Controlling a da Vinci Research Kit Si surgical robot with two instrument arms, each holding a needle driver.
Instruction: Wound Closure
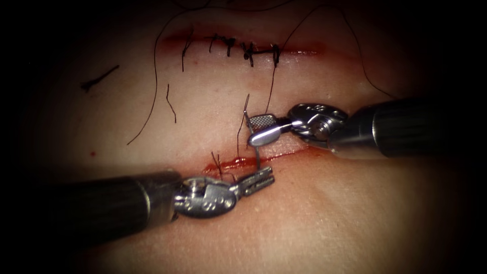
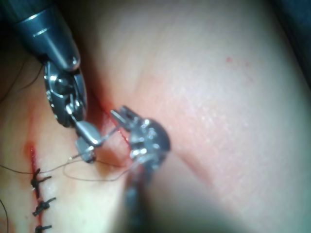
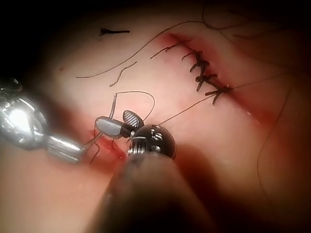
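Nearest, the left tool (image 1: 258,181) grips the lower end of the needle (image 1: 252,139) at the edge of the open cut (image 1: 243,162) in the tissue (image 1: 329,213). The needle, a thin steel curve, rises almost straight toward the right tool (image 1: 264,129), whose jaws stand parted around its upper part. Beyond, thread (image 1: 271,86) trails back to the stitched cut (image 1: 243,49).

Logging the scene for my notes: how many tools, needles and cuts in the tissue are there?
Tools: 2 (left tool, right tool)
Needles: 1 (needle, between the two tools, by the lower cut)
Cuts: 2 (upper cut stitched, lower cut open)
Total: 5
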